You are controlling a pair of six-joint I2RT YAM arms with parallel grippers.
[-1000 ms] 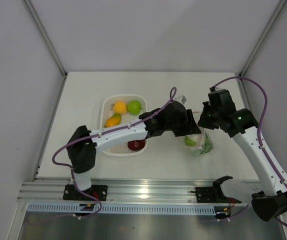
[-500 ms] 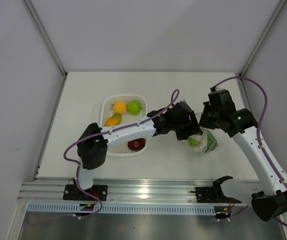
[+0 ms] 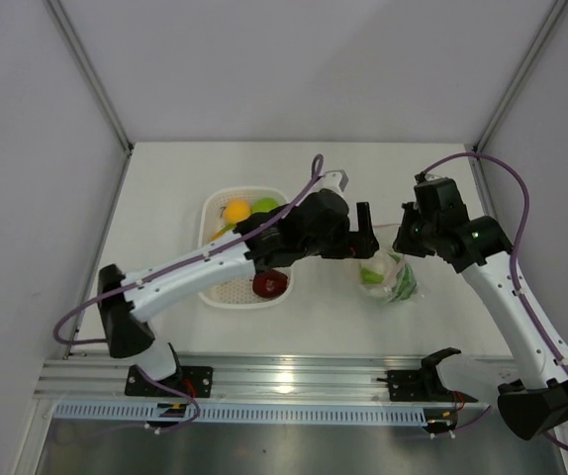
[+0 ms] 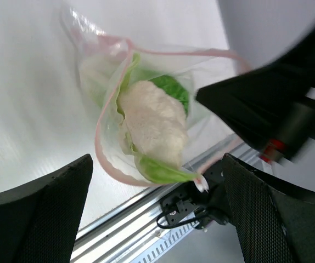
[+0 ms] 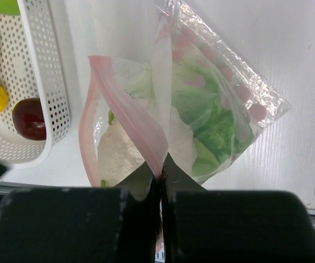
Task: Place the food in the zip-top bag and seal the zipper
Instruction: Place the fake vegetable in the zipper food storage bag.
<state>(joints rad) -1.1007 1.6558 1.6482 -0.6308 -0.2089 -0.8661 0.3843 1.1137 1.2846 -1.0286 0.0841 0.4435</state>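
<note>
The zip-top bag lies on the table with its mouth held up and open. My right gripper is shut on the pink zipper at the mouth's edge. Two vegetables are inside the bag: a white-and-green cauliflower near the mouth and a greener lettuce deeper in. My left gripper is open, hovers above the bag's mouth and holds nothing. The dark red apple, an orange fruit and the lime-green fruit rest in the white basket.
The white perforated basket stands just left of the bag, partly under my left arm. A metal rail runs along the near table edge. Walls close the table in at the left, back and right.
My left gripper has opened wide and drawn back up and to the left, away from the bag's mouth. A cauliflower now lies inside the bag. The right gripper has kept its hold.
</note>
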